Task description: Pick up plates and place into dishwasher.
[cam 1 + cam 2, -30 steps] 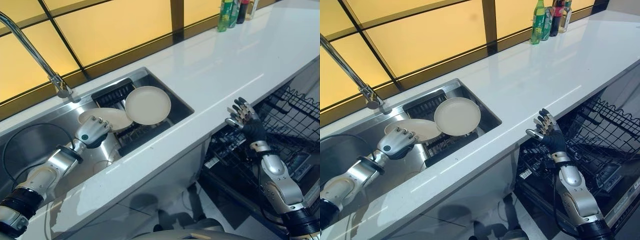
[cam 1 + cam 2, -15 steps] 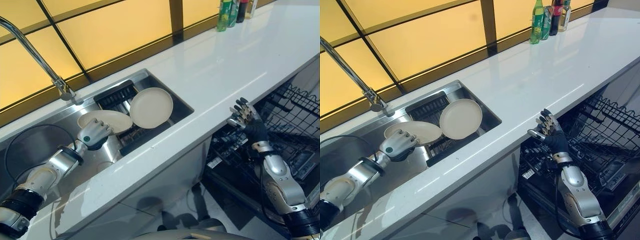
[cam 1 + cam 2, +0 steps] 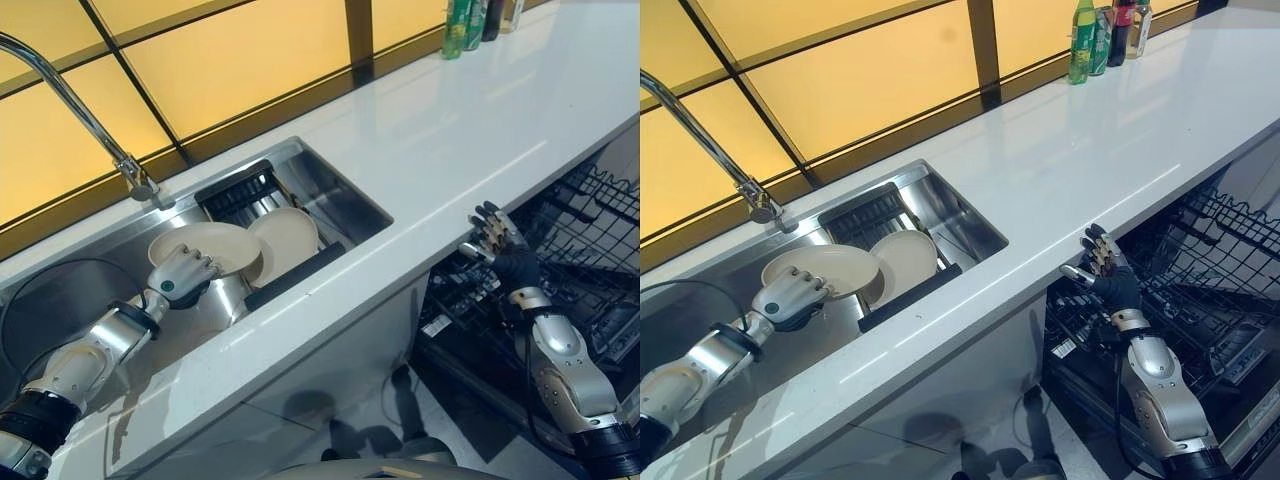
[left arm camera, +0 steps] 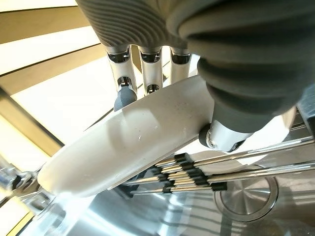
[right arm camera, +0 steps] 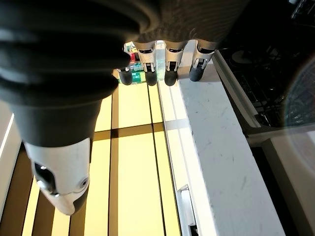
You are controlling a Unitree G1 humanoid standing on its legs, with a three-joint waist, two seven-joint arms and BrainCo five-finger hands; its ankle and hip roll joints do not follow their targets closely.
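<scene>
Moved: second plate [image 3: 285, 235] has dropped flat from leaning on the sink [image 3: 340, 205] rack
Left hand [image 3: 180, 277]: I pinch the first plate [image 3: 205, 247], lifted
Right hand [image 3: 493, 233]: fingers spread, idle beside the worktop [image 3: 450, 130]
Next: I carry it across to the dishwasher [image 3: 590, 240]

The sink [image 3: 330, 195] is set into the desk [image 3: 480, 120], with the tap [image 3: 135, 180] behind its left part. In the sink, a rack [image 3: 235, 190] carries two plates: one plate [image 3: 205, 245] lies left, gripped at its near rim by the left hand [image 3: 178, 277], and a second plate [image 3: 287, 232] lies just right of it, partly under it. Bottles [image 3: 1102, 35] stand at the far right of the desk. The dishwasher rack [image 3: 590, 240] sits below the desk's right end, with the right hand [image 3: 497, 240] at the desk's front edge beside it
</scene>
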